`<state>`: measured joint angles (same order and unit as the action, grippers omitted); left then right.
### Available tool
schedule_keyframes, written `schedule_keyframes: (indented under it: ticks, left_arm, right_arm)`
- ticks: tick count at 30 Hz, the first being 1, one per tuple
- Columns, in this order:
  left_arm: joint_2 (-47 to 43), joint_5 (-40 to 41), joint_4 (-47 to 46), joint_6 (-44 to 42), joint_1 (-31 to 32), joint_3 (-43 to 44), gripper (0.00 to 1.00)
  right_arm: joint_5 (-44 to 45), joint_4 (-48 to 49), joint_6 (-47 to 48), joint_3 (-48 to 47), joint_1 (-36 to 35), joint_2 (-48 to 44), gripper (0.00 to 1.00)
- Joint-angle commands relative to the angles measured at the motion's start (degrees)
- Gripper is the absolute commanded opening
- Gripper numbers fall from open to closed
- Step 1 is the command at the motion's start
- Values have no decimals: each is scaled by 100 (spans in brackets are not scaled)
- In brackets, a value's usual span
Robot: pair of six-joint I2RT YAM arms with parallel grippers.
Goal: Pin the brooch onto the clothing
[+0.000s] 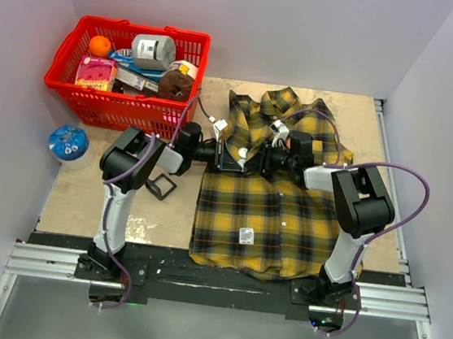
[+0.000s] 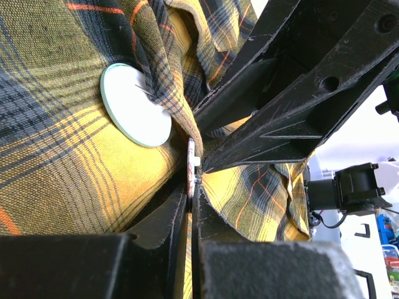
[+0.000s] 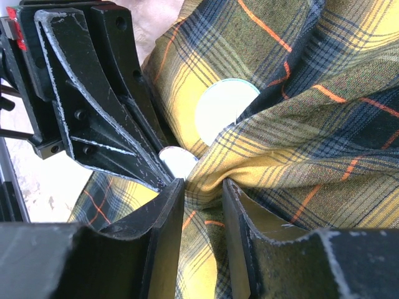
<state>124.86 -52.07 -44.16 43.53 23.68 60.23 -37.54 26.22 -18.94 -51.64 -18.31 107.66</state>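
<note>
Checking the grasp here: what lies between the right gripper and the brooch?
A bunched fold of the plaid shirt, pinched by the right gripper, overlaps the lower edge of the white brooch. The right wrist view shows it.

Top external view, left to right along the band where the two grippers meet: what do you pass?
Blue round object → small black square frame → left gripper, shut on a small white disc → right gripper, pinching the plaid shirt.
</note>
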Motion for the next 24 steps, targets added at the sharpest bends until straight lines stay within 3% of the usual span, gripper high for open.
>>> schedule_keyframes:
  ticks: [1, 24]
  left_arm:
    - [135, -163, -13, 209, -65, 59, 0]
    - [162, -242, -233, 499, -101, 33, 0]
  right_arm:
    - [-298, 314, -57, -31, -6, 45, 36]
    - [-254, 252, -57, -101, 2, 133, 36]
